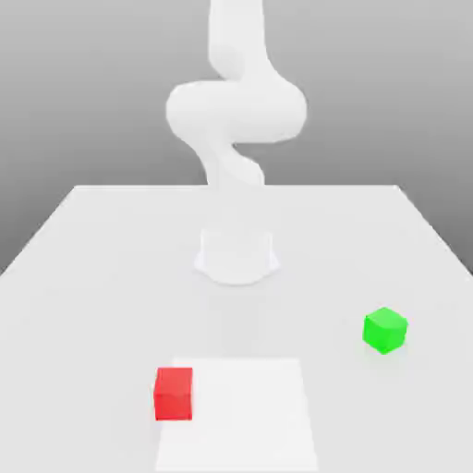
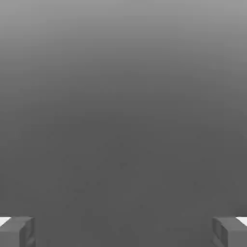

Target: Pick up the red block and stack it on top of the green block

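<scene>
A red block (image 1: pixel 174 393) rests on the white table (image 1: pixel 92 277) near its front edge, towards the exterior view's left. A green block (image 1: pixel 384 330) sits apart from it, farther back on the exterior view's right, turned slightly on the table. In the hand view my gripper (image 2: pixel 123 231) is open: one grey fingertip (image 2: pixel 17 231) and the other (image 2: pixel 230 231) stand far apart with nothing between them. Beyond them lies plain grey backdrop.
The arm's white base (image 1: pixel 236 257) stands at the middle of the table, and its links (image 1: pixel 236 111) rise out of the exterior view's top. A brighter square patch (image 1: pixel 249 416) marks the table front beside the red block.
</scene>
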Controlling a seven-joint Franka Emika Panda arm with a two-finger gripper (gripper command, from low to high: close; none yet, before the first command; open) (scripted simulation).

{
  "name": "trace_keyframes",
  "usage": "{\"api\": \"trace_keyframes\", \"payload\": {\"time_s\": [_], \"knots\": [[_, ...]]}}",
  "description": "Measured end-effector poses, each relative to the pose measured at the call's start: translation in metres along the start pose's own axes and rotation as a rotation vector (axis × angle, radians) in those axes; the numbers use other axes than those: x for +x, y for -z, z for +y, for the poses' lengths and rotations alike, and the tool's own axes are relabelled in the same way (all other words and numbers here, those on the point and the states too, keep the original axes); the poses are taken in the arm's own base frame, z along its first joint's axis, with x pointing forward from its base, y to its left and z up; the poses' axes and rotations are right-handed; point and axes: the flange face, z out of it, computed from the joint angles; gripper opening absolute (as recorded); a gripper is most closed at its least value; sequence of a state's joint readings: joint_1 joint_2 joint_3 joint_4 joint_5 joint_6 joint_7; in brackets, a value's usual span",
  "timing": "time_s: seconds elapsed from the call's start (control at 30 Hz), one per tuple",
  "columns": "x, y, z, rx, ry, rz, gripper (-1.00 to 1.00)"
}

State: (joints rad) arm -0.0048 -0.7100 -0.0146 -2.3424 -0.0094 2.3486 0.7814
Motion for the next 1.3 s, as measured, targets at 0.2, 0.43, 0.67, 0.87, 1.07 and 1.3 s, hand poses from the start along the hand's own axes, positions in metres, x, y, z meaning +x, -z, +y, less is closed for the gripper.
{"api": "trace_keyframes", "payload": {"time_s": [0.2, 0.43, 0.67, 0.87, 1.07, 1.3], "knots": [[-0.013, -0.138, 0.048, -0.160, 0.015, -0.137, 0.00], [-0.060, -0.264, 0.133, -0.326, 0.025, -0.305, 0.00], [-0.133, -0.345, 0.239, -0.478, 0.022, -0.485, 0.00], [-0.171, -0.394, 0.277, -0.497, 0.027, -0.515, 0.00], [-0.175, -0.400, 0.281, -0.498, 0.027, -0.515, -1.00], [-0.154, -0.366, 0.260, -0.497, 0.027, -0.516, -1.00]]}}
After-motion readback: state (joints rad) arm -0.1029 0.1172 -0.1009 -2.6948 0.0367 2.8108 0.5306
